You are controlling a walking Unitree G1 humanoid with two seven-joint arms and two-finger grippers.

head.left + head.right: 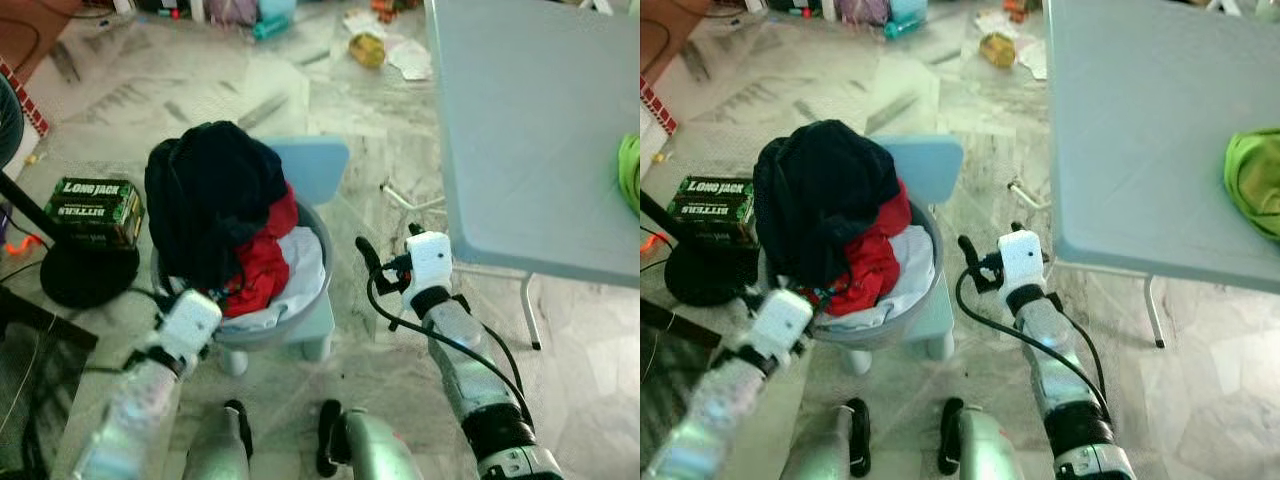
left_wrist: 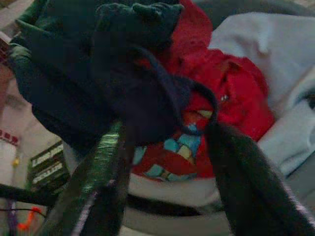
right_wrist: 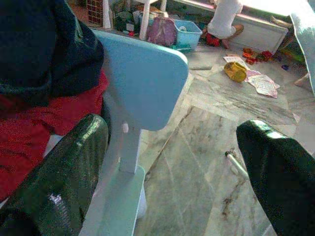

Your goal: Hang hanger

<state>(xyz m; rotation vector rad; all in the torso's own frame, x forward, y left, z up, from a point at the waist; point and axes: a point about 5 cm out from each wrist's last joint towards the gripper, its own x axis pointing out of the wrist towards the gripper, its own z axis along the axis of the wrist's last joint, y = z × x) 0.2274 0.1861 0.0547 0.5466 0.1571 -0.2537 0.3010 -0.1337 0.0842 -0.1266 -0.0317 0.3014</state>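
A grey laundry basket (image 1: 292, 322) stands on a small light-blue chair (image 1: 318, 165). It is heaped with a dark navy garment (image 1: 210, 190), a red garment (image 1: 262, 265) and a pale cloth (image 1: 303, 262). My left gripper (image 2: 166, 127) is at the basket's near left side. It is open, and a fold of the navy garment (image 2: 147, 98) hangs between its fingers, over the red cloth (image 2: 231, 93). My right gripper (image 1: 390, 242) hovers open to the right of the chair, holding nothing. In the right wrist view the chair back (image 3: 142, 78) lies ahead of it. I cannot make out a hanger.
A pale blue-grey table (image 1: 530, 130) fills the right side, with a green item (image 1: 630, 175) at its edge and a thin leg (image 1: 528, 310). A green "Long Jack" box (image 1: 95, 210) sits behind a black round base (image 1: 85, 275) to the left. Clutter lies on the marble floor farther back (image 1: 367, 48).
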